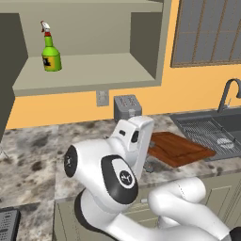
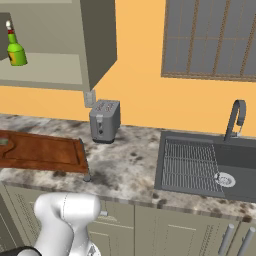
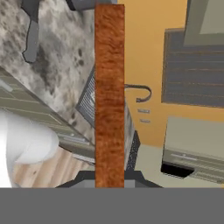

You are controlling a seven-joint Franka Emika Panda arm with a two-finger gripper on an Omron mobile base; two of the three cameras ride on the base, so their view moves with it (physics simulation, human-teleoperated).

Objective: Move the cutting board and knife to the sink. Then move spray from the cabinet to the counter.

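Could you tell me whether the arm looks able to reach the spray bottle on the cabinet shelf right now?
Probably not yet: the fingers are shut on the cutting board, so the hand is occupied. The spray bottle stands alone on the open cabinet shelf, nothing blocking its front.

A grey two-slot toaster [image 2: 104,120] stands upright at the back edge of the surface, against the orange wall [image 2: 140,95]. A white wall outlet [image 2: 89,98] sits on the wall just above and beside it. A window with grey slatted blinds [image 2: 210,40] hangs higher up. Beige cabinet doors with metal handles [image 2: 226,240] run below the front edge.
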